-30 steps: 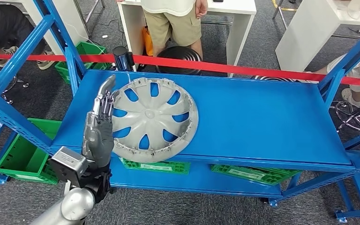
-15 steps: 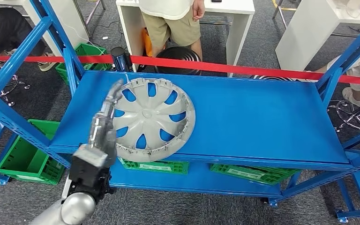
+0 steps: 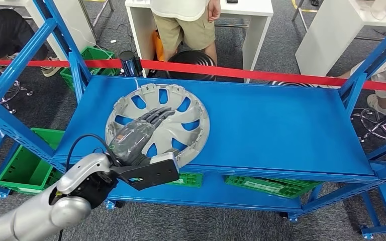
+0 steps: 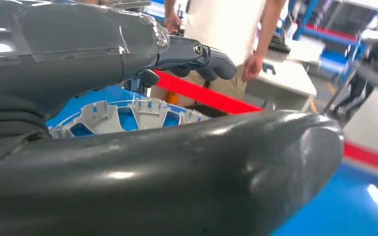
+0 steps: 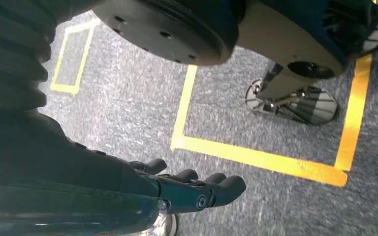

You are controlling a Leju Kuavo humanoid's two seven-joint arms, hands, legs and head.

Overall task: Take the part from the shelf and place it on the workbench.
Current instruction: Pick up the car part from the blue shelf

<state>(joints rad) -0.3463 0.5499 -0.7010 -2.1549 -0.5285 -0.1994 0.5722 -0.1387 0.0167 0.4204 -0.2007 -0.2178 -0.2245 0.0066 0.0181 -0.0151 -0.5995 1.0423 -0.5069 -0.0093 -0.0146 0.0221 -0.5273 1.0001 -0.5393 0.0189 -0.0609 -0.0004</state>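
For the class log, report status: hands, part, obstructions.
Left hand flat over the hubcap, fingers spread, no grip yet. Right hand hanging open above the floor. Hubcap lying on the blue shelf. Nothing blocking it.

A grey carpeted floor (image 3: pixel 191 221) ran under a blue metal rack (image 3: pixel 291 125), with green crates (image 3: pixel 25 168) on the floor and on the lower level. Behind a red barrier tape (image 3: pixel 261 75) stood white tables (image 3: pixel 251 20), with a person in khaki shorts (image 3: pixel 186 25) at one. Yellow tape lines (image 5: pixel 256 157) marked the floor.
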